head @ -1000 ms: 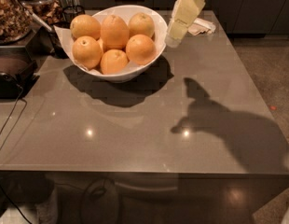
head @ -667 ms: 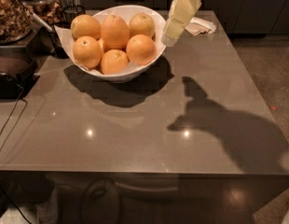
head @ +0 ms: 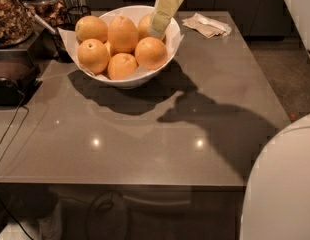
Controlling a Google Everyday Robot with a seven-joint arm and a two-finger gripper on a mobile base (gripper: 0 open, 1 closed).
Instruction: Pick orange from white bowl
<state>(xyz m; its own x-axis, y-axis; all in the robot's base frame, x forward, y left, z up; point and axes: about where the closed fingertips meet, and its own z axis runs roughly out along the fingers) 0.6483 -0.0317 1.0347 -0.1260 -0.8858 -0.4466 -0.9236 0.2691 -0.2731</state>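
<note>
The white bowl (head: 126,78) stands at the back left of the grey table, lined with white paper and holding several oranges. The orange (head: 122,33), the biggest and egg-shaped, sits upright in the middle of the pile. My gripper (head: 157,32), cream-coloured, reaches down from the top edge over the bowl's back right part. Its tip is just right of the orange and in front of a rear orange (head: 144,25), above a rounder one (head: 151,52). It holds nothing that I can see.
A crumpled paper napkin (head: 208,25) lies behind the bowl at the right. Glass jars of food (head: 12,14) and a black appliance (head: 10,79) with a cable stand at the left. My white body (head: 281,184) fills the lower right corner.
My gripper has moved left, from beside the bowl's right rim to over the oranges inside it. Its shadow on the table has shifted left too.
</note>
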